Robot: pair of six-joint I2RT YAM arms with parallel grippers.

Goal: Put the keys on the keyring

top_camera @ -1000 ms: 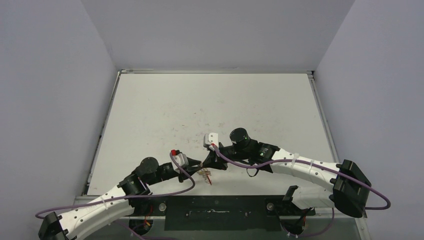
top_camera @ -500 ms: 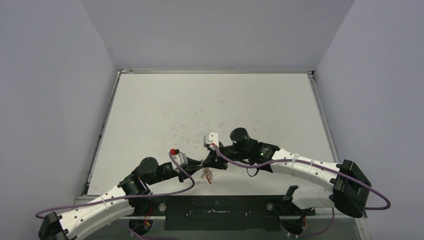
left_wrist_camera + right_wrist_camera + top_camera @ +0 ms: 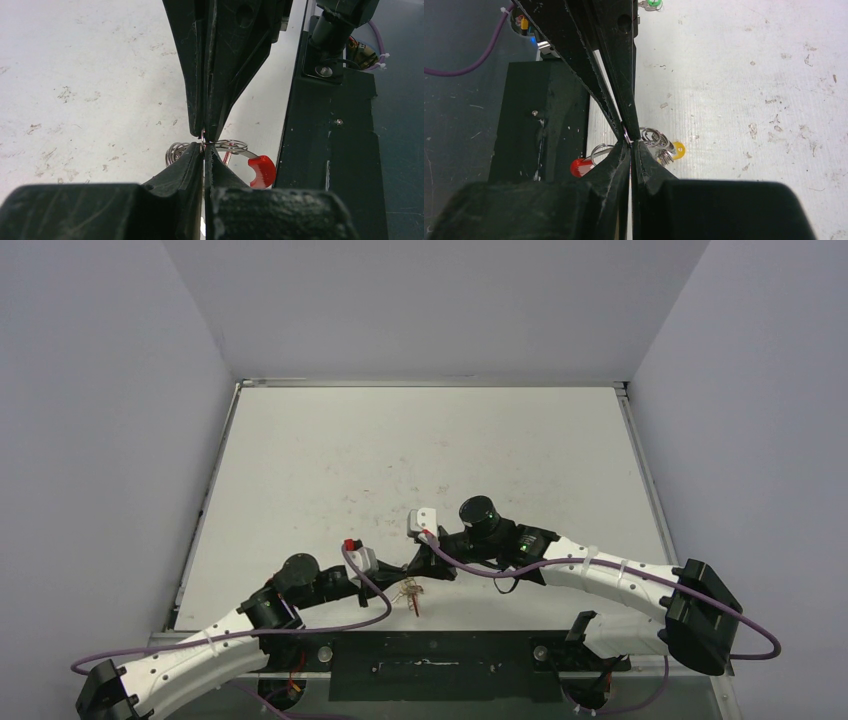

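Left arm (image 3: 200,645) has shifted slightly; left tool (image 3: 203,150) and right tool (image 3: 630,145), tip to tip, pinch the keyring (image 3: 232,146).

The right tool (image 3: 630,146) and the left tool (image 3: 626,131) meet tip to tip, pinching the keyring (image 3: 600,149) beside yellow-tagged keys (image 3: 669,150).

White perforated arm links (image 3: 620,582), black joints (image 3: 478,512), purple cables (image 3: 560,562)

I see the keyring (image 3: 232,146) as shiny silver wire, the tabletop (image 3: 90,75) matt, scuffed white, the left claw (image 3: 204,150) scratched matt black.
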